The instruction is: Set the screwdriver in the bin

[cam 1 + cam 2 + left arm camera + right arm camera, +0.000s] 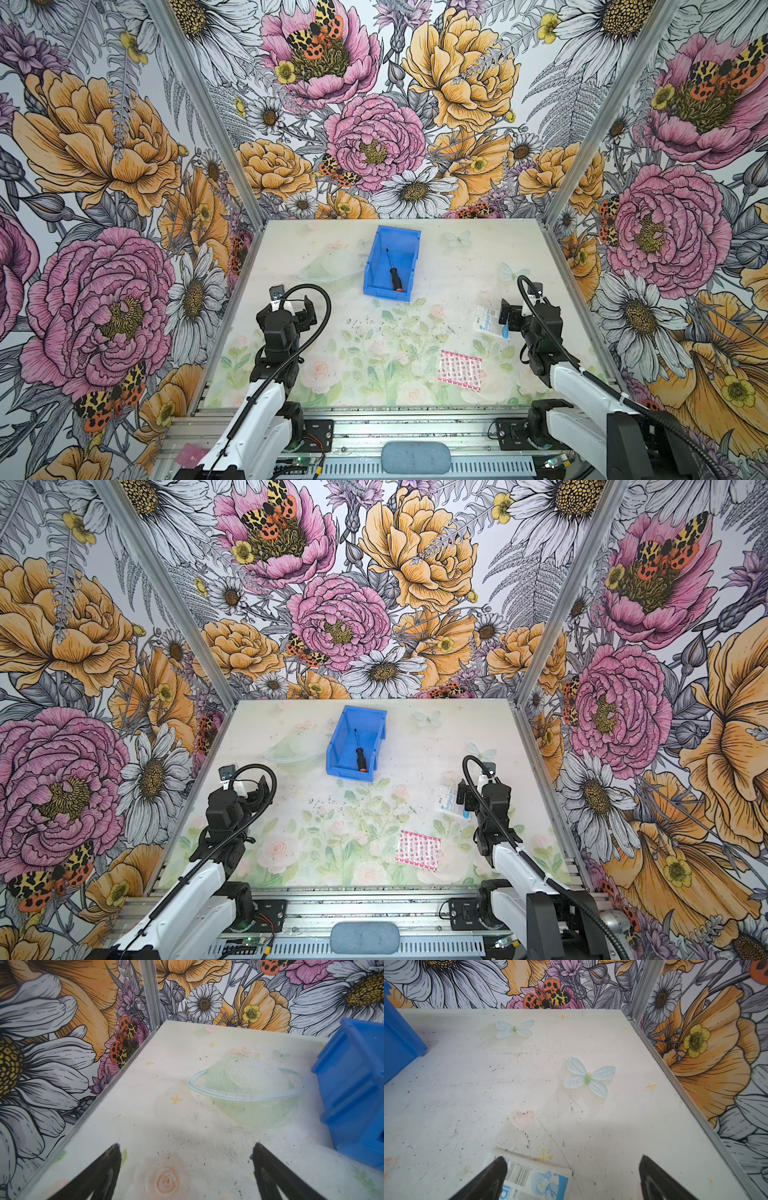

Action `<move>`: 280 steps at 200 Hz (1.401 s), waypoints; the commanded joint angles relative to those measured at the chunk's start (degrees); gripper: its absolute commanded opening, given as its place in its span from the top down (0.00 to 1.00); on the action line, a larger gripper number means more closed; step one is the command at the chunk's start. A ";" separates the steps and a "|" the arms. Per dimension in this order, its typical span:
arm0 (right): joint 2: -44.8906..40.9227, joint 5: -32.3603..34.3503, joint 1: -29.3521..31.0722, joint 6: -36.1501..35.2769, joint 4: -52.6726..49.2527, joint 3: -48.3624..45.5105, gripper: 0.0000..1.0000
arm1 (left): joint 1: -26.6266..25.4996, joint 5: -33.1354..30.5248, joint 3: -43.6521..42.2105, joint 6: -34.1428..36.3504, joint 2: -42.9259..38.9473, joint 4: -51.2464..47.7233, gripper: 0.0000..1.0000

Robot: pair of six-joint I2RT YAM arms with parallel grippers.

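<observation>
Checking over the bench (457, 270) is, I judge, all this step needs; the task looks done, so the left arm (266, 399) and right arm (577, 386) should make only gentle moves that run clear of the bin (374, 266); it stands upright toward the far middle, low lip facing the robot, and a knock could shift it. Both arms sit folded near their bases, well apart from the bin; the left wrist aims at bare bench, the right hangs above a white packet (487, 321); the left fingers (308, 312) are spread wide with nothing between them; the right fingers (506, 315) likewise gape, gripping nothing; the screwdriver (393, 271) lies inside the bin, orange cap toward the lip.
</observation>
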 commanded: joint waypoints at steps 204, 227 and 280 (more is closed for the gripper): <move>27.14 -8.57 -3.51 -0.63 24.49 10.89 0.01 | 1.55 14.33 12.01 5.71 32.97 24.49 0.01; 27.22 -8.44 -3.50 -0.72 24.49 10.95 0.01 | 1.41 14.79 11.78 4.55 33.70 26.33 0.01; 27.73 -5.64 -2.98 -0.42 25.71 10.44 0.00 | 1.67 11.72 8.74 1.98 42.37 40.77 0.01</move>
